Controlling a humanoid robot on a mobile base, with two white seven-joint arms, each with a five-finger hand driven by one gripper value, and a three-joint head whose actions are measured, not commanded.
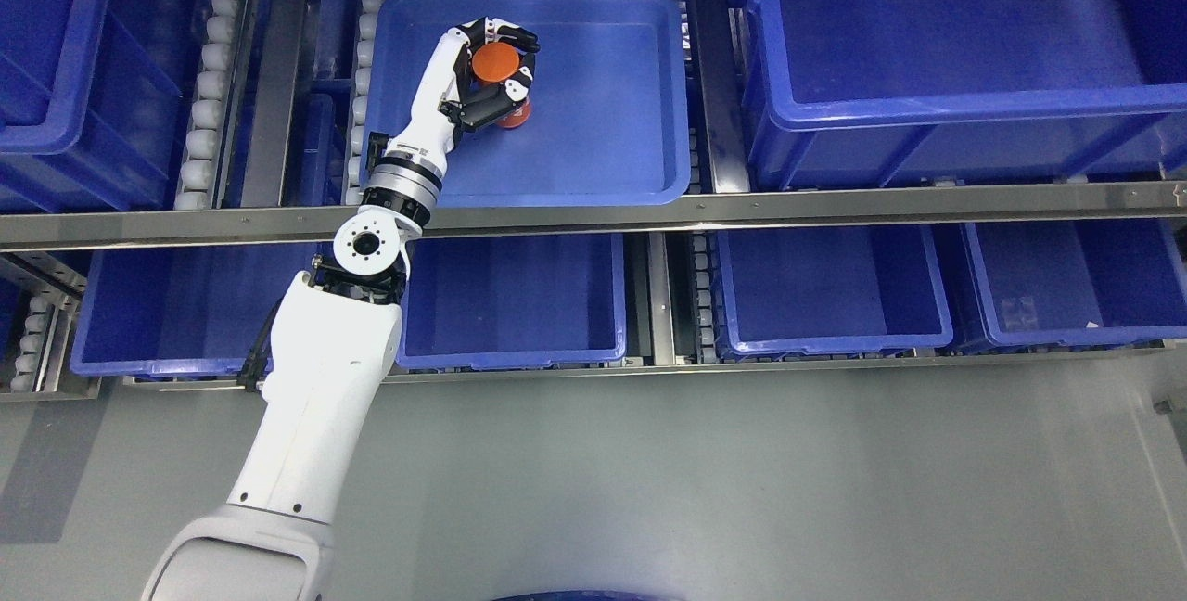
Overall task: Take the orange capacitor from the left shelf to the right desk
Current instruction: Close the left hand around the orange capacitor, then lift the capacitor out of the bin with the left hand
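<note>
Nearest the camera lies a smooth grey floor [742, 490], matt and bare, from which the left arm [315, 397] rises: a glossy white shell, rounded at the shoulder, narrowing to a disc-shaped joint and a ribbed metal wrist ring. Beyond it runs the lower shelf tier, a row of deep blue plastic bins [825, 286] with rounded rims, set between brushed steel rails [788, 204]. Above the rail, on the upper tier, sits a shallow blue tray [603, 119] with soft corners and a slick, faintly shining floor, flanked by columns of white rollers [209, 72]. Inside the tray's left half the left hand [482, 82], white with black finger segments, is curled around the orange capacitor [498, 68], a short cylinder with a flat round top. A taller blue crate [946, 54] stands to the right.
</note>
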